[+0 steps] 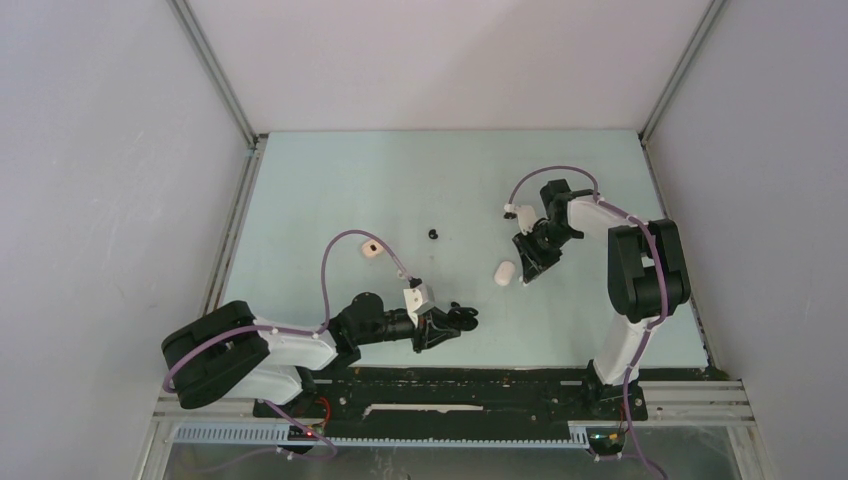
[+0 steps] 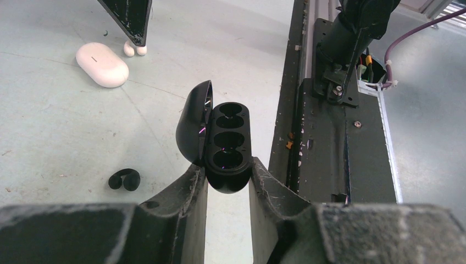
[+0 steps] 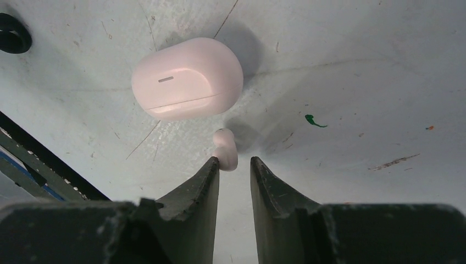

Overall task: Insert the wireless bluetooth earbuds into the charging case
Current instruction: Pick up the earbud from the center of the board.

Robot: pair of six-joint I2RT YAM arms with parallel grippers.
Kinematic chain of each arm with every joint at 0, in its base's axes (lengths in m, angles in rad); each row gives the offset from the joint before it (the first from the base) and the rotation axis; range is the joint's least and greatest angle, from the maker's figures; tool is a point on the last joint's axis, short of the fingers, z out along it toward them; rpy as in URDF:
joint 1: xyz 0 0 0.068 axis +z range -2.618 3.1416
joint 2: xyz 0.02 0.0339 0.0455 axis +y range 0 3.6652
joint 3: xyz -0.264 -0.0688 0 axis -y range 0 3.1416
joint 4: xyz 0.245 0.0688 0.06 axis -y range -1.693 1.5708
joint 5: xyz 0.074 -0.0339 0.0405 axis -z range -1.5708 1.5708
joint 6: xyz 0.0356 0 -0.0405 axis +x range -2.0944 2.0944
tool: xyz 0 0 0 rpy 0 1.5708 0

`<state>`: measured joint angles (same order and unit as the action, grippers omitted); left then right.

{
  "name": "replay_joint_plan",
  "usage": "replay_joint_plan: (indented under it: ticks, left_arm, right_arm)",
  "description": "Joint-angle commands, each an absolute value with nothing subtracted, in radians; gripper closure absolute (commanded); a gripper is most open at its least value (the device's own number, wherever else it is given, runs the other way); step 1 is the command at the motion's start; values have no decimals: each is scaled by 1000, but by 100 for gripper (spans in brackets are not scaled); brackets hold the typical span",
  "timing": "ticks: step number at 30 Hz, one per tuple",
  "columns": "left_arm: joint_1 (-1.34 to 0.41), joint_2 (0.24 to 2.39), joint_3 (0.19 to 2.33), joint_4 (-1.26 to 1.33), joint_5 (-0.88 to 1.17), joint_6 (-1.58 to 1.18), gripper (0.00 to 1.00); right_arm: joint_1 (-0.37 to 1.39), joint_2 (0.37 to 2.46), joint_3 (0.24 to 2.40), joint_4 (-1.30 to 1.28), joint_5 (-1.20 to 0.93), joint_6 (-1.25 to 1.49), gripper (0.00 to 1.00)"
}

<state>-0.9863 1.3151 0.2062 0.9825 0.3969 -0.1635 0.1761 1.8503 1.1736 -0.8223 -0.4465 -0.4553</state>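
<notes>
My left gripper (image 1: 455,322) (image 2: 228,170) is shut on the lower end of an open black charging case (image 2: 226,144), whose lid (image 2: 192,124) stands up at the left and whose wells look empty. A black earbud (image 2: 124,179) lies on the table left of it. That earbud (image 1: 432,234) lies mid-table. My right gripper (image 1: 525,275) (image 3: 235,160) is open with a narrow gap, tips at the table. A pale pink earbud (image 3: 225,149) touches its left fingertip, just beyond the gap. A closed pale pink case (image 3: 187,78) (image 1: 505,272) lies just left of it.
A small white object with a dark spot (image 1: 371,247) lies at left of centre. The black base rail (image 2: 324,143) runs along the table's near edge beside the left gripper. A dark ring-shaped thing (image 3: 11,33) sits at the right wrist view's top left corner.
</notes>
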Motion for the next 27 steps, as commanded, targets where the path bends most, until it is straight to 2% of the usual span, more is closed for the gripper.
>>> replay_joint_plan:
  ticks: [1, 15, 27]
  left_arm:
    - [-994, 1312, 250, 1008, 411, -133, 100]
    - [-997, 1310, 256, 995, 413, -132, 100]
    - [-999, 1312, 258, 986, 412, -129, 100]
  right_arm:
    - [182, 1856, 1197, -818, -476, -480, 71]
    - [195, 1847, 1197, -815, -498, -488, 75]
    - [195, 1822, 1198, -798, -493, -479, 88]
